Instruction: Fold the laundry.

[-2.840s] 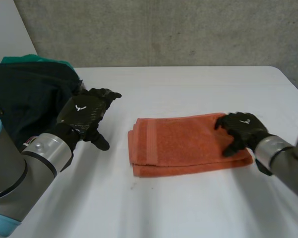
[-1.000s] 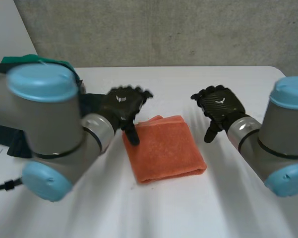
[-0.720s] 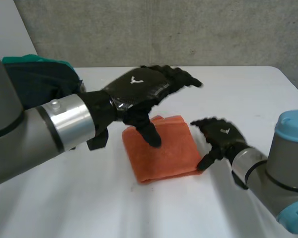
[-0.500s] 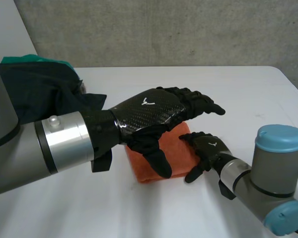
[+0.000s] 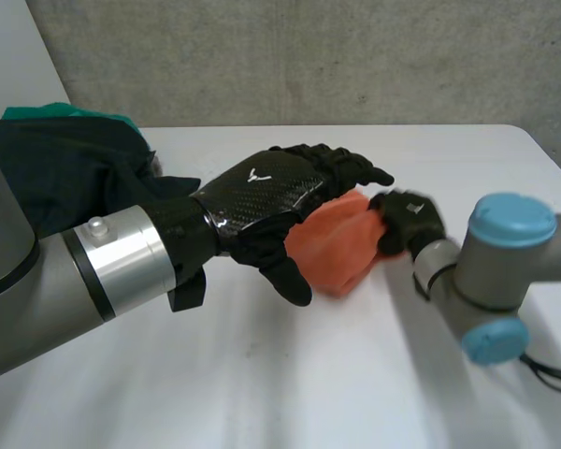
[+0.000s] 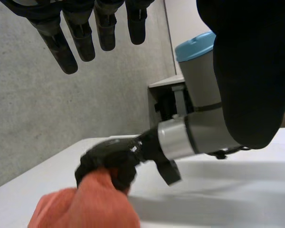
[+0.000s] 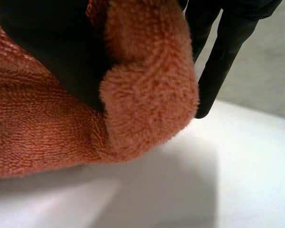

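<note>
An orange towel (image 5: 332, 248) is bunched up and lifted off the white table (image 5: 262, 383) at its middle. My right hand (image 5: 407, 220) is shut on the towel's right side, fingers curled into the cloth. In the right wrist view the towel (image 7: 147, 95) wraps round my right hand (image 7: 52, 52). My left hand (image 5: 271, 192) hovers open just left of the towel, fingers straight and reaching over its top, thumb hanging down. In the left wrist view the towel (image 6: 85, 206) lies below my left hand's fingers (image 6: 80, 28), with the right hand (image 6: 107, 159) clamped on it.
A pile of dark clothes (image 5: 56, 182) with a green garment (image 5: 56, 114) on it lies at the table's far left. My right arm's blue-capped elbow (image 5: 510, 224) stands low over the table at the right. A concrete wall runs behind the table.
The towel lay flat and folded half a second ago. My right hand has closed on its right side and raised it into a bunch. My left hand has drawn slightly back and left.
</note>
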Robot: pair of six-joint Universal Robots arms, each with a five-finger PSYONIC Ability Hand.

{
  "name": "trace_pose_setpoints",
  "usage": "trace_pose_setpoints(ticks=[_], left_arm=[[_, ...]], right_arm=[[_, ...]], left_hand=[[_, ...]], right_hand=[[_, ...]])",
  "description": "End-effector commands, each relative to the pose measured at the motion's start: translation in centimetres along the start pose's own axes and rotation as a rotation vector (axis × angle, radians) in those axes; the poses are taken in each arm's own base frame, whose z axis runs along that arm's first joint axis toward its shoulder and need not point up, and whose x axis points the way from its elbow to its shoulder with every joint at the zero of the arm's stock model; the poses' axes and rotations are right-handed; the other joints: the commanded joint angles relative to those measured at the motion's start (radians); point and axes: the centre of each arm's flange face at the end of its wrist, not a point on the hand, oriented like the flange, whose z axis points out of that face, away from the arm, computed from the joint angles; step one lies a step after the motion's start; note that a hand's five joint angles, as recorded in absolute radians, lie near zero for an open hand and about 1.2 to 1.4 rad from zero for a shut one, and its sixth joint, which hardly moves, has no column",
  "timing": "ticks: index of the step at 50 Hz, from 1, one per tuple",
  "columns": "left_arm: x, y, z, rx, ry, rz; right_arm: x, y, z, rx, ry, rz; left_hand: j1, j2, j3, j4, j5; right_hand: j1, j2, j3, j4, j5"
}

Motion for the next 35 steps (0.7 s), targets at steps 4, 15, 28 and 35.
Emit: trace_pose_setpoints(ticks=[4, 15, 28, 35], left_arm=[[0.0, -1.0, 0.1, 0.054, -0.006, -0.015], [0.7, -1.1, 0.4, 0.068, -0.004, -0.02], [0.7, -0.8, 0.6, 0.06, -0.001, -0.03], [0.8, -0.9, 0.4, 0.062, -0.002, -0.028]], right_arm=[[12.2, -4.0, 7.8, 0.142, 0.33, 0.046], [23.1, -3.6, 11.5, 0.246, 0.529, 0.02], [29.4, -2.3, 9.6, 0.189, 0.608, 0.035], [31.2, -4.3, 8.0, 0.174, 0.741, -0.085]], left_hand=[[-0.014, -0.034, -0.038, -0.028, -0.05], [-0.014, -0.034, -0.038, -0.028, -0.05], [-0.014, -0.034, -0.038, -0.028, -0.05], [-0.014, -0.034, -0.038, -0.028, -0.05]], right_hand=[[0.53, 0.292, 0.29, 0.202, 0.273], [0.53, 0.292, 0.29, 0.202, 0.273], [-0.692, -0.93, -0.931, -1.02, -0.949], [-0.692, -0.93, -0.931, -1.02, -0.949]])
